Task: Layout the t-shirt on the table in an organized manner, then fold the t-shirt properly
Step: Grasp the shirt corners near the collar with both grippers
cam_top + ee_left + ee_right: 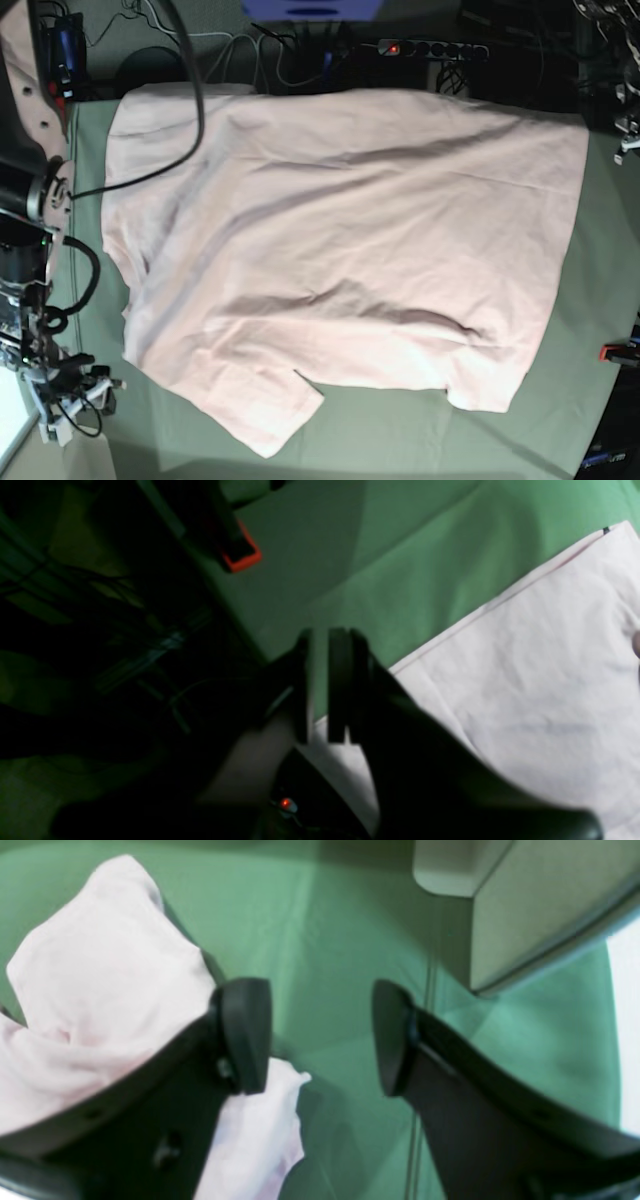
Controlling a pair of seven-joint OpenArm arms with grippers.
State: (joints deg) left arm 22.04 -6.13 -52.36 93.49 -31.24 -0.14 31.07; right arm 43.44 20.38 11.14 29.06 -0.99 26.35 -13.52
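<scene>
The pale pink t-shirt (pixel 340 240) lies spread flat over most of the grey-green table (pixel 400 440), with one sleeve pointing to the near edge. In the right wrist view my right gripper (pixel 322 1035) stands wide open over bare table (pixel 340 940), nothing between its fingers. A bunched fold of the t-shirt (pixel 100 980) lies beside and behind its left finger (pixel 245 1030). In the left wrist view my left gripper (pixel 320 685) is shut to a thin slit with nothing in it, hovering over the hem edge of the t-shirt (pixel 540 680) near the table (pixel 400 555) border.
A red clamp (pixel 242 555) grips the table edge close to my left gripper, also seen as the red clamp (pixel 618 352) at the right side. Cables and a power strip (pixel 430 48) run behind the table. A pale grey box (pixel 525 905) stands beyond my right gripper.
</scene>
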